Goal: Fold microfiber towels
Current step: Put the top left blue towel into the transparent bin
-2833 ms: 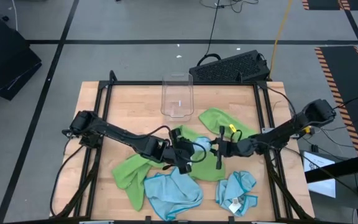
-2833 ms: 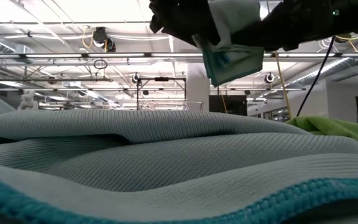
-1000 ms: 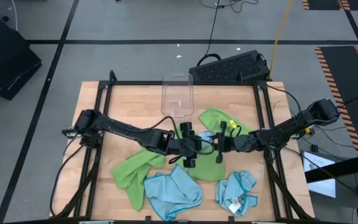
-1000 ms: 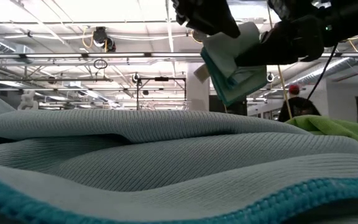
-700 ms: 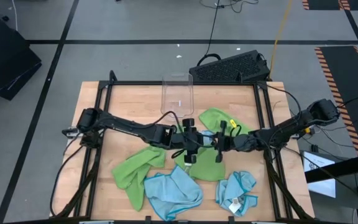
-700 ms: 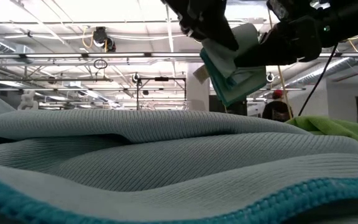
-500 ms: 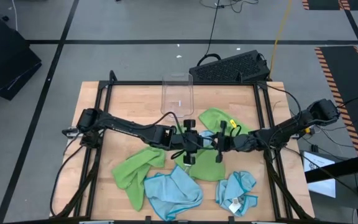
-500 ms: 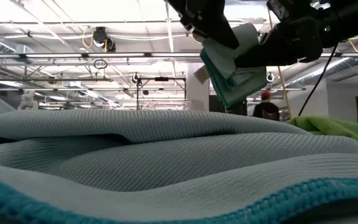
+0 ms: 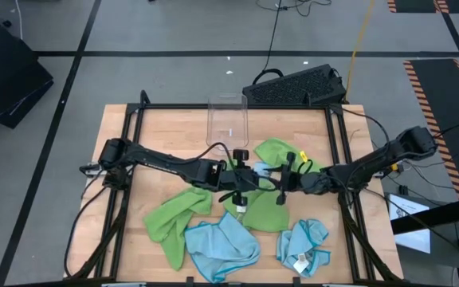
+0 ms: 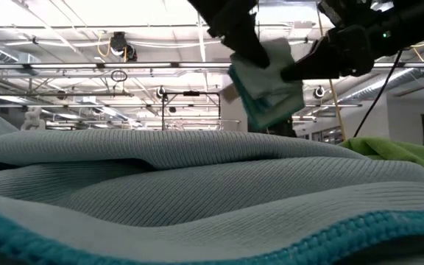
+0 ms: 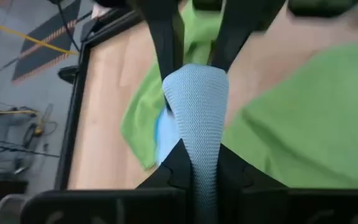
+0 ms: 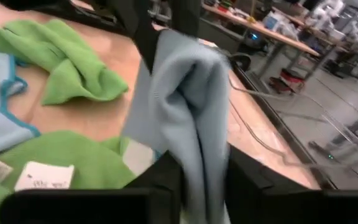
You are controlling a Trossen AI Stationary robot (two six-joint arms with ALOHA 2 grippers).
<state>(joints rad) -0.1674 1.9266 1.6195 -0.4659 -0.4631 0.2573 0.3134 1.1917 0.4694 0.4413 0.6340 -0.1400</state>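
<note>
2 grippers meet mid-counter [image 9: 134, 135]: left gripper [image 9: 242, 180] jaws pinching folded blue towel [image 10: 267, 85], likely taking handover; right gripper [image 9: 284, 180] jaws loose around towel.

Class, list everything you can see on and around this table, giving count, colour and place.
table: one, light wood, under both arms
clear plastic bin: one, transparent, far middle of the table
green towels: three, lime green, crumpled; near left, centre, right of the bin
loose blue towels: two, light blue, near edge, centre and right
folded blue towel: one, light blue, in the air over the table's middle
black ridged object: one, beyond the far edge
left gripper: shut on the folded blue towel
right gripper: at that towel's other side
</note>
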